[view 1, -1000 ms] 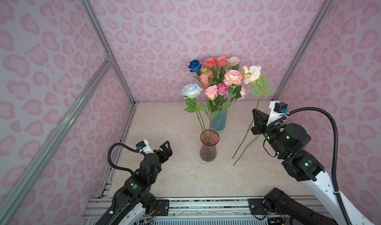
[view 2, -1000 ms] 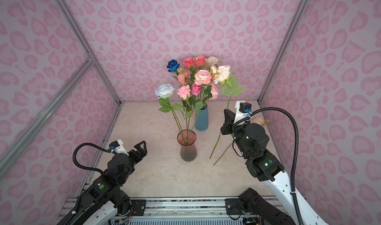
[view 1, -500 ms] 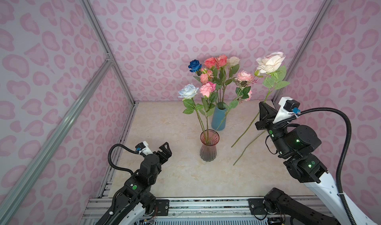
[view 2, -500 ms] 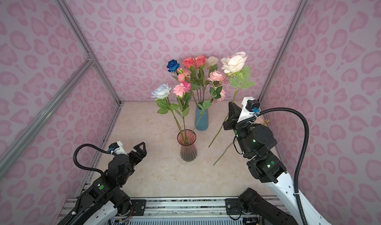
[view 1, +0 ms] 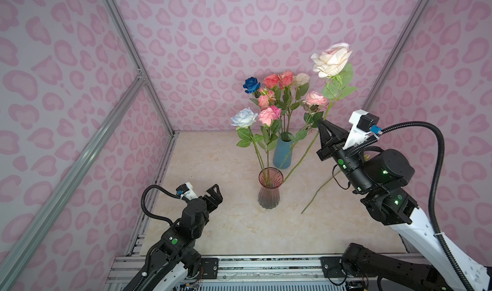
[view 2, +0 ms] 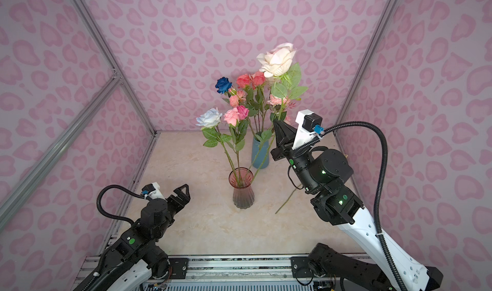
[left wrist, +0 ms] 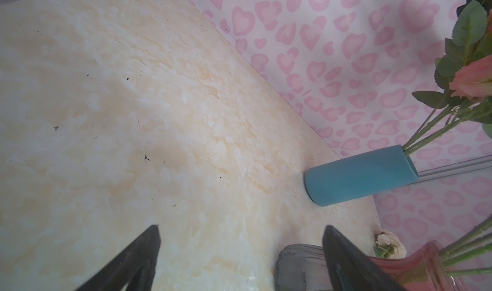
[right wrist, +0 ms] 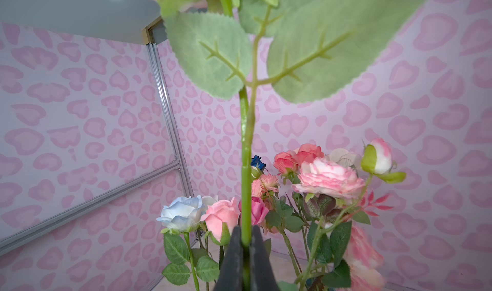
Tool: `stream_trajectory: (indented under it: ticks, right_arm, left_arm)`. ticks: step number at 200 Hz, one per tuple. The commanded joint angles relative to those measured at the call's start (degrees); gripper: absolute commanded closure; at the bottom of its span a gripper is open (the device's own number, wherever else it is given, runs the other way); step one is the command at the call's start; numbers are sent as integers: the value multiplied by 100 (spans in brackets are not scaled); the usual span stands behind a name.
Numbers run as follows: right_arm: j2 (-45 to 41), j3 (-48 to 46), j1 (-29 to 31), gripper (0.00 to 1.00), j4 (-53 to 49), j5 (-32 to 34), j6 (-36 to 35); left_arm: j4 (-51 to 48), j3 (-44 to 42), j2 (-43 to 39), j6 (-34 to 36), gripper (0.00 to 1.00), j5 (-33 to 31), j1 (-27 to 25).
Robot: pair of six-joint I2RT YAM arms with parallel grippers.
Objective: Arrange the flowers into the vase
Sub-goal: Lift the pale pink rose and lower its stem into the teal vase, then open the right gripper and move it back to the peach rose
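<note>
My right gripper (view 1: pixel 320 123) (view 2: pixel 277 123) is shut on the green stem of a cream rose (view 1: pixel 331 60) (view 2: pixel 278 59), held high at the right. The stem's lower end (view 1: pixel 302 213) hangs free above the floor. In the right wrist view the stem (right wrist: pixel 246 169) runs straight up from between the shut jaws. The red glass vase (view 1: pixel 269 188) (view 2: pixel 241 188) stands mid-floor with a pale blue rose (view 1: pixel 244 117) and a pink rose (view 1: pixel 267 115) in it. Other flowers (view 1: pixel 279 80) stand in a blue vase (view 1: pixel 283 153) behind. My left gripper (view 1: pixel 213 193) (left wrist: pixel 241 231) is open and empty, left of the glass vase.
Pink patterned walls with metal frame posts (view 1: pixel 138 71) close in the marble floor (view 1: pixel 226 228) on three sides. A loose cream bloom (left wrist: pixel 388 243) lies on the floor near the wall. A pink peony (view 1: pixel 315 99) leans out towards my right gripper.
My right gripper has lifted the cream rose up and slightly to the left, clear of the bunch. The left arm has barely moved.
</note>
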Motion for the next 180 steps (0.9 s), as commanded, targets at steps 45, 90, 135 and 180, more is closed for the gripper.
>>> stream_trajectory:
  ticks: [45, 90, 135, 180]
  right_arm:
    - [577, -175, 40, 99, 655, -49, -186]
    - [763, -915, 127, 98, 849, 202, 98]
    - [703, -1400, 268, 79, 632, 593, 359]
    - [655, -1265, 304, 74, 263, 523, 315]
  left_arm:
    - [88, -67, -130, -65, 4, 48, -1]
    - [77, -80, -179, -22, 4, 30, -1]
    - [156, -25, 89, -48, 4, 134, 6]
    - [239, 4, 241, -111, 4, 196, 0]
